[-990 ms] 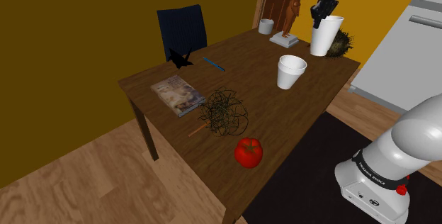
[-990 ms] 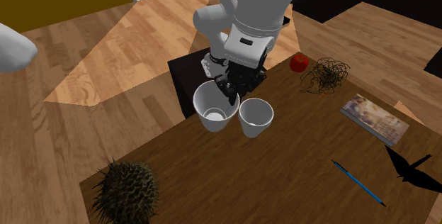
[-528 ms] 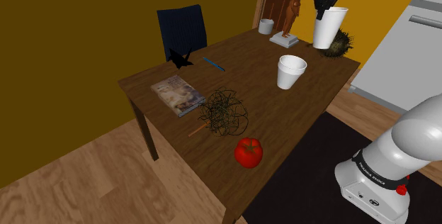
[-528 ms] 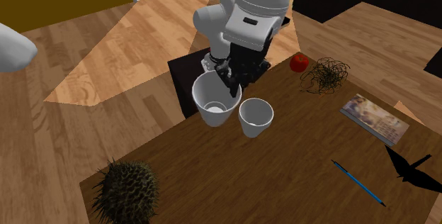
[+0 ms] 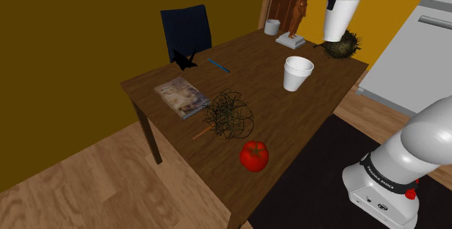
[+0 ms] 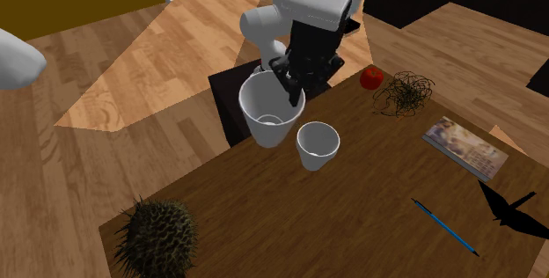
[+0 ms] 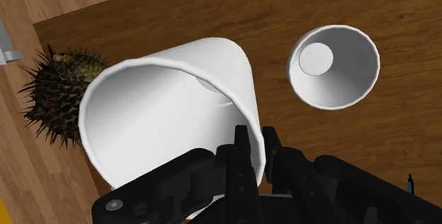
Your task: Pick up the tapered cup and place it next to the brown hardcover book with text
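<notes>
Carry step: the tool (image 6: 293, 93) is clamped on the rim of the cup (image 6: 268, 120), holding it clear above the worktop (image 6: 352, 223). Next it must travel across to the book (image 6: 464, 147) and lower beside it.

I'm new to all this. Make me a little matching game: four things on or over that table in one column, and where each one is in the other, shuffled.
1. big white cup
2. smaller white cup
3. tomato
4. blue pen

A. lying beside the black paper crane
B. clasped by the gripper, held above the table
C. standing on the table, untouched
D. near the wire tangle

Pairs: 1-B, 2-C, 3-D, 4-A.
</notes>
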Motion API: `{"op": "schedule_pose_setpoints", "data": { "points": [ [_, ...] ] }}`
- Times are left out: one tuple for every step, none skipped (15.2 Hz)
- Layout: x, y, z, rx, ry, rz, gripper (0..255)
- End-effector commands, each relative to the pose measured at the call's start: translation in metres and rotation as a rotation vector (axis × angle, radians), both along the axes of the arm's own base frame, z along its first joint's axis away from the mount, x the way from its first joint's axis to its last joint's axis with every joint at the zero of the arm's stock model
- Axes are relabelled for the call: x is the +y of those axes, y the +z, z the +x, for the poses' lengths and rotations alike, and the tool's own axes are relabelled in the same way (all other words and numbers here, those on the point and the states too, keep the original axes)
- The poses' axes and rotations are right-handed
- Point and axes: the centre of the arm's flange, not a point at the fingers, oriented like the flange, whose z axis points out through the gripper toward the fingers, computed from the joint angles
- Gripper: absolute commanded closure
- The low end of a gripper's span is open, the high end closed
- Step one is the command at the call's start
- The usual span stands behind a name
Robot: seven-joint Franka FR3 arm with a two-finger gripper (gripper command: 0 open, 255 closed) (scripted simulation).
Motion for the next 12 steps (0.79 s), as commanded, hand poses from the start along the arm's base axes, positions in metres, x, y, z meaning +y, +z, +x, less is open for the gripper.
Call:
{"op": "schedule_pose_setpoints", "data": {
  "points": [
    [0.018,0.002,0.008,0.0,0.0,0.0,255],
    [0.03,0.002,0.013,0.0,0.0,0.0,255],
    [0.042,0.002,0.018,0.0,0.0,0.0,255],
    [0.055,0.003,0.023,0.0,0.0,0.0,255],
    [0.067,0.003,0.028,0.0,0.0,0.0,255],
    [0.079,0.003,0.033,0.0,0.0,0.0,255],
    [0.091,0.003,0.038,0.0,0.0,0.0,255],
    [0.103,0.003,0.043,0.0,0.0,0.0,255],
    [0.116,0.003,0.048,0.0,0.0,0.0,255],
    [0.128,0.003,0.053,0.0,0.0,0.0,255],
    [0.14,0.003,0.058,0.0,0.0,0.0,255],
    [0.152,0.003,0.063,0.0,0.0,0.0,255]
  ]
}}
